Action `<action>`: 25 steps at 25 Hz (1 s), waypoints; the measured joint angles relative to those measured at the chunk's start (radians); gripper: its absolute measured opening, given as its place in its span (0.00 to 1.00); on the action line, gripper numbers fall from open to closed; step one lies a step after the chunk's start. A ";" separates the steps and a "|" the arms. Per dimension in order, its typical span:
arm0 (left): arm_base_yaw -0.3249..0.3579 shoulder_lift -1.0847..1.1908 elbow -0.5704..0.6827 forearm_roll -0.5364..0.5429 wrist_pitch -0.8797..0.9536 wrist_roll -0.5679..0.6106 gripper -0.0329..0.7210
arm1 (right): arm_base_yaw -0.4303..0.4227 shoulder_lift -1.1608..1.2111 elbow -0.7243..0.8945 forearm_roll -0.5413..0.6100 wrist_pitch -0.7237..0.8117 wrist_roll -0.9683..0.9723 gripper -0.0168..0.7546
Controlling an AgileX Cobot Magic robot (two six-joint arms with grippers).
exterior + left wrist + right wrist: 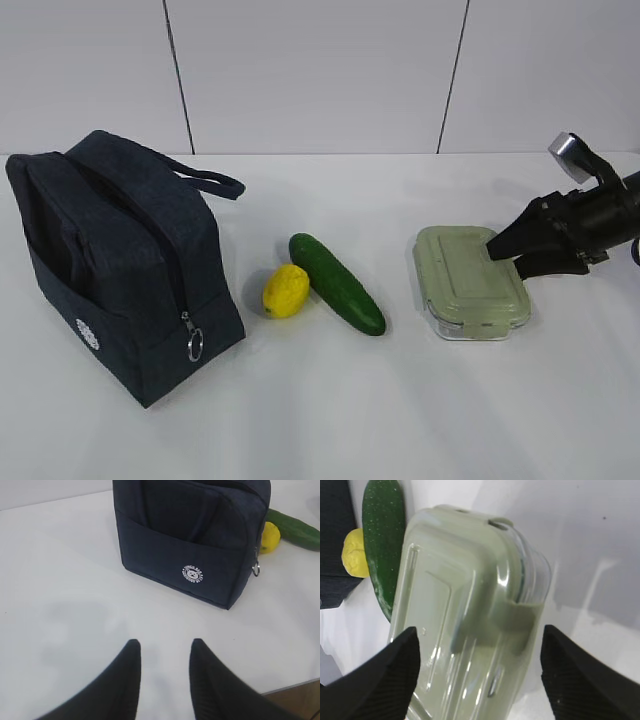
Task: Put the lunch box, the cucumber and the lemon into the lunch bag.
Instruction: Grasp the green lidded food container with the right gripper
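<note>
Right of the cucumber, the lunch box lay flat on the table, its rigid clear body and smooth ribbed lid probably slick, best clamped across the short width. Over its far end the right gripper reached in low, jaws spread wide astride the lid, not visibly touching. Left of the cucumber, before the lunch bag, the left gripper hung partly parted, empty.

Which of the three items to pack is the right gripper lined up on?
The lunch box, the pale green-lidded container: the right gripper has its open jaws on either side of its end. The cucumber and lemon lie further left, beside the lunch bag.
</note>
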 joint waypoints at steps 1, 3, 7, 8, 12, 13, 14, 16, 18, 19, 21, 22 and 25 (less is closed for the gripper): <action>0.000 0.000 0.000 0.000 0.000 0.000 0.36 | 0.000 0.000 0.000 -0.007 -0.002 0.010 0.76; 0.000 0.000 0.000 0.000 0.000 0.000 0.36 | 0.000 0.000 0.000 -0.016 -0.002 0.020 0.76; 0.000 0.000 0.000 0.000 0.000 0.000 0.36 | 0.000 0.000 0.000 -0.022 -0.002 0.043 0.76; 0.000 0.000 0.000 0.000 0.000 0.000 0.36 | 0.000 0.000 0.000 -0.026 -0.002 0.045 0.76; 0.000 0.000 0.000 0.000 0.000 0.000 0.36 | 0.000 0.000 0.000 -0.030 -0.007 0.047 0.76; 0.000 0.000 0.000 0.000 0.000 0.000 0.36 | 0.000 0.002 0.000 -0.030 -0.007 0.049 0.76; 0.000 0.000 0.000 0.000 0.000 0.000 0.36 | 0.000 0.002 0.000 -0.030 -0.008 0.049 0.76; 0.000 0.000 0.000 0.000 0.000 0.000 0.36 | 0.000 0.006 0.000 -0.030 -0.009 0.050 0.76; 0.000 0.000 0.000 0.000 0.000 0.000 0.36 | 0.002 0.008 0.000 -0.028 -0.010 0.050 0.76; 0.000 0.000 0.000 0.000 0.000 0.000 0.36 | 0.006 0.010 0.000 -0.023 -0.010 0.050 0.76; 0.000 0.000 0.000 0.000 0.000 0.000 0.36 | 0.013 0.014 0.000 -0.013 -0.012 0.050 0.76; 0.000 0.000 0.000 0.000 0.000 0.000 0.36 | 0.016 0.014 0.000 -0.014 -0.012 0.050 0.76; 0.000 0.000 0.000 0.000 0.000 0.000 0.36 | 0.021 0.015 0.000 -0.010 -0.014 0.050 0.76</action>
